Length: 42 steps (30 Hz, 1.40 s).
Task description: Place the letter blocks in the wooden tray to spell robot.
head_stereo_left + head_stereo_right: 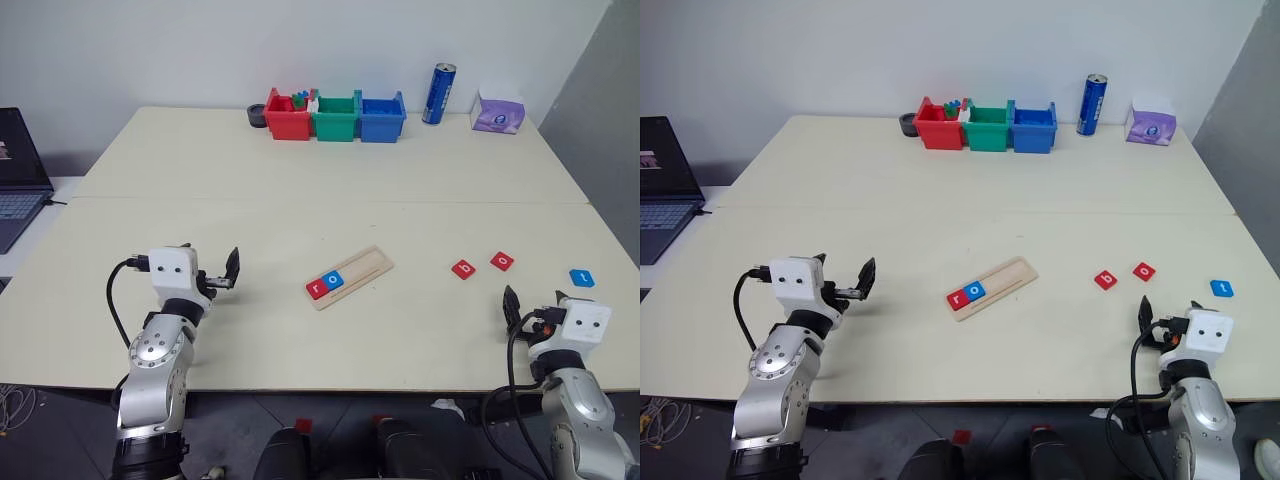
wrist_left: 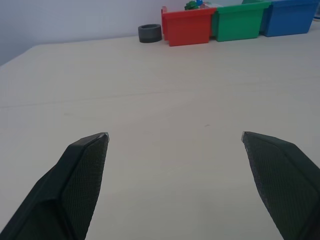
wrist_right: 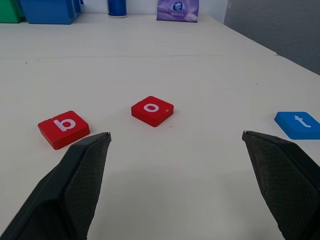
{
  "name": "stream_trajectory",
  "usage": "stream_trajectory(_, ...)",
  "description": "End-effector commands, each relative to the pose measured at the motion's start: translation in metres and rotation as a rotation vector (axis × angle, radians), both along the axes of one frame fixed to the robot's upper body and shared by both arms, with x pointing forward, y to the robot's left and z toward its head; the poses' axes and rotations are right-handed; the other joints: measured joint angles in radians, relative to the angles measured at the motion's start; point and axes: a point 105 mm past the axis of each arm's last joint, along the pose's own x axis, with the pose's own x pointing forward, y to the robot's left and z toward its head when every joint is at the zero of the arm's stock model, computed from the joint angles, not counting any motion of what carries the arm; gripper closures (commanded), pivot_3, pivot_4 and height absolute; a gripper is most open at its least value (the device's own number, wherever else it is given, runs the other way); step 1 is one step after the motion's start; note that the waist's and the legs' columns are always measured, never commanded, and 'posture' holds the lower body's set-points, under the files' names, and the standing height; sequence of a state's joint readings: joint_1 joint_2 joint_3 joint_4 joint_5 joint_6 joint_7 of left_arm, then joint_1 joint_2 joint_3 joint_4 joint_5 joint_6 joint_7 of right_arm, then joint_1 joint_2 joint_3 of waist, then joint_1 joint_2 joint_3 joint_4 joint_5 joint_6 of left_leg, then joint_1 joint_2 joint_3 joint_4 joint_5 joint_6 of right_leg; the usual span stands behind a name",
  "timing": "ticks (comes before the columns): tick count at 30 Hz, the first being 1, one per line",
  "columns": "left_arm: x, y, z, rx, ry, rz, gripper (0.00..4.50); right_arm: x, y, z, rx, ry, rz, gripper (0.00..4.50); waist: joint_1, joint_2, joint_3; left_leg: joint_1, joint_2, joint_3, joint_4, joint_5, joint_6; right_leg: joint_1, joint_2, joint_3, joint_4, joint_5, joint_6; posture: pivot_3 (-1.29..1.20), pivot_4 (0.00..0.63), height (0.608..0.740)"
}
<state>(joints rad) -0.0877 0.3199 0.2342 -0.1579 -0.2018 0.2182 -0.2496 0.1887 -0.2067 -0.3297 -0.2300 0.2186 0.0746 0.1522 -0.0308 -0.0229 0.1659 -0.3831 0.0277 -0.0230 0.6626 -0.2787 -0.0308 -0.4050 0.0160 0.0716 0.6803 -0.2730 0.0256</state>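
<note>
- Head pair looks forward and down over the whole counter (image 1: 330, 200).
- Wrist views sit low, facing the far bins (image 2: 187, 25); the head views share them.

Tray: the wooden tray (image 1: 350, 277) lies slantwise mid-table, with a red r block (image 1: 318, 289) and a blue o block (image 1: 335, 281) touching at its near-left end.
Loose blocks: red b block (image 1: 463, 269) and red o block (image 1: 502, 261) near each other, to the tray's right; blue t block (image 1: 582, 277) further right.
Left gripper (image 1: 216, 270): fingers spread, empty, left of the tray.
Right gripper (image 1: 534, 306): near the table's front edge, below the t block.
Far edge: red bin (image 1: 288, 117), green bin (image 1: 335, 118), blue bin (image 1: 382, 117), blue can (image 1: 438, 93).
</note>
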Motion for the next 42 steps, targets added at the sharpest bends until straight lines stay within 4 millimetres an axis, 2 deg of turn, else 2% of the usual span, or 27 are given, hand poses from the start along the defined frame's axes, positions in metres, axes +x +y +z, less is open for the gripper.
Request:
stream_trajectory(1, 0.001, -0.017, 0.013, -0.039, -0.034, -0.138, 0.0, -0.002, 0.008, 0.02, -0.046, -0.063, 0.049, 0.03, 0.0, 0.0, 0.0, 0.0, 0.0, 0.0, 0.0, 0.0, 0.0, 0.0, 0.0, 0.0, 0.0, 0.0, 0.0, 0.0, 0.15, 0.74)
stream_trajectory(3, 0.003, -0.022, 0.017, -0.047, -0.034, -0.19, 0.0, -0.004, 0.016, 0.022, -0.059, -0.063, 0.097, 0.03, 0.0, 0.0, 0.0, 0.0, 0.0, 0.0, 0.0, 0.0, 0.0, 0.0, 0.0, 0.0, 0.0, 0.0, 0.0, 0.0, 0.15, 0.74)
stream_trajectory(6, 0.006, -0.037, 0.02, -0.03, -0.018, -0.315, 0.0, -0.008, 0.046, 0.024, -0.073, -0.042, 0.288, 0.03, -0.001, 0.0, 0.0, 0.0, 0.0, 0.0, 0.0, 0.0, 0.0, 0.0, 0.0, 0.0, 0.0, 0.0, 0.0, 0.0, 0.15, 0.74)
stream_trajectory(10, 0.0, -0.067, 0.017, 0.055, 0.049, -0.574, 0.0, -0.027, 0.106, 0.028, -0.058, 0.047, 0.7, 0.03, -0.001, 0.0, 0.0, 0.0, 0.0, 0.0, 0.0, 0.0, 0.0, 0.0, 0.001, -0.001, 0.0, 0.0, 0.0, 0.0, 0.15, 0.74)
stream_trajectory(13, -0.009, -0.084, 0.01, 0.128, 0.115, -0.77, 0.0, -0.05, 0.134, 0.029, -0.094, 0.149, 0.963, 0.03, -0.001, 0.0, 0.001, 0.0, 0.0, -0.001, 0.0, 0.0, 0.0, 0.0, 0.001, 0.0, 0.0, 0.0, 0.0, 0.0, 0.15, 0.74)
stream_trajectory(17, -0.005, -0.088, 0.001, 0.184, 0.191, -0.853, 0.0, -0.053, 0.136, 0.038, -0.151, 0.194, 1.055, 0.03, -0.001, -0.001, 0.001, 0.0, 0.0, 0.0, 0.001, 0.0, 0.0, 0.0, 0.001, -0.002, -0.001, 0.0, 0.0, 0.0, 0.15, 0.74)
stream_trajectory(22, -0.003, -0.097, -0.015, 0.258, 0.295, -0.926, 0.0, -0.045, 0.136, 0.049, -0.178, 0.168, 1.05, 0.03, 0.0, -0.002, 0.002, 0.0, -0.001, 0.0, 0.0, 0.0, 0.0, 0.0, 0.002, -0.002, -0.001, -0.001, 0.0, 0.0, 0.15, 0.74)
stream_trajectory(25, -0.003, -0.104, -0.018, 0.266, 0.321, -0.952, 0.0, -0.044, 0.139, 0.05, -0.188, 0.159, 1.054, 0.03, 0.0, -0.003, 0.002, -0.001, -0.001, 0.0, 0.0, 0.0, 0.0, 0.0, 0.002, -0.003, -0.001, -0.001, 0.0, 0.0, 0.15, 0.74)
stream_trajectory(34, 0.002, -0.109, -0.034, 0.365, 0.38, -0.911, 0.0, -0.046, 0.144, 0.051, -0.196, 0.146, 1.053, 0.03, 0.0, -0.003, 0.002, -0.002, 0.0, -0.001, 0.0, 0.0, 0.0, 0.0, 0.002, -0.002, -0.001, -0.001, 0.0, 0.0, 0.15, 0.74)
stream_trajectory(42, 0.012, -0.114, -0.039, 0.379, 0.395, -0.896, 0.0, -0.047, 0.146, 0.051, -0.198, 0.144, 1.058, 0.03, 0.001, -0.003, 0.002, -0.002, -0.001, -0.001, 0.001, 0.0, 0.0, 0.0, 0.001, -0.002, -0.001, -0.001, 0.0, 0.0, 0.15, 0.74)
